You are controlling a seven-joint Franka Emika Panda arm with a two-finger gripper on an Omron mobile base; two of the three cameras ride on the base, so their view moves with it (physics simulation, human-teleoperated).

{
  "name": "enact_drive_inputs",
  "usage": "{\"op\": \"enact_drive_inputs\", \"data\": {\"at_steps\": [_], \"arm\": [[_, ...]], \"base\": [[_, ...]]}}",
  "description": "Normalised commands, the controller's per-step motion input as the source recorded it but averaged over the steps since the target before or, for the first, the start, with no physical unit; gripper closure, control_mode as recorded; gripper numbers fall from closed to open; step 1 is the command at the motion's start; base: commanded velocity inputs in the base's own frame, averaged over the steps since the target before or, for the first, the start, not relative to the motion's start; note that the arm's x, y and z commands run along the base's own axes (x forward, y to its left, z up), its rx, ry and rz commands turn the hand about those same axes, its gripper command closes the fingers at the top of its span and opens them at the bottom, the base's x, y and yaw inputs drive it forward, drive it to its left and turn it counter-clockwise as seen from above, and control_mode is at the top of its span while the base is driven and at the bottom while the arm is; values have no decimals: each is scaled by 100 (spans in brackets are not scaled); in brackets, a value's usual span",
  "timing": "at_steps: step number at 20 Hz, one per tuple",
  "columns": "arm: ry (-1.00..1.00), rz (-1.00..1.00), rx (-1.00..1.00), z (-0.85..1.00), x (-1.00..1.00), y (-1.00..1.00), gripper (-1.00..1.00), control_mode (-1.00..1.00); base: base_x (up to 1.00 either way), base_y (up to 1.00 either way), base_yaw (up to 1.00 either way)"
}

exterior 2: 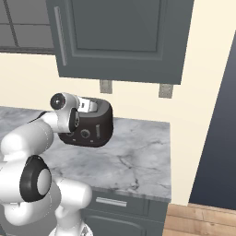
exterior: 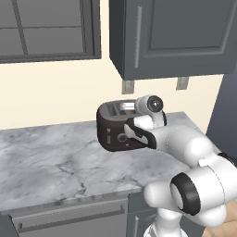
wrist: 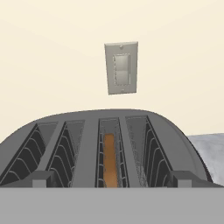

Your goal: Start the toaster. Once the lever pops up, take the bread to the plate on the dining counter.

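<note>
So you're hovering over the toaster [wrist: 109, 148] on the marble counter [exterior: 51, 162], fingers [wrist: 183, 180] spread wide, nothing held. Bread [wrist: 109, 164] sits low in the third slot. Lever looks unpressed; toasting, pickup, plate delivery all remain.

The white arm with dark joints [exterior: 185, 152] reaches forward, its wrist bent just above the front of the dark glossy rounded toaster [exterior: 111, 129]. The two-finger gripper [wrist: 111, 180] hangs over the toaster's top slots, jaws spread wide, dark fingertips [wrist: 40, 178] apart, holding nothing.
</note>
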Motion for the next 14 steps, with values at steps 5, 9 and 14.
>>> {"op": "enact_drive_inputs", "data": {"at_steps": [5,9,14], "arm": [[0,0,0,0,0,0,-100,-100],[0,0,0,0,0,0,-100,-100],[0,0,0,0,0,0,-100,-100]], "base": [[0,0,0],[0,0,0],[0,0,0]]}}
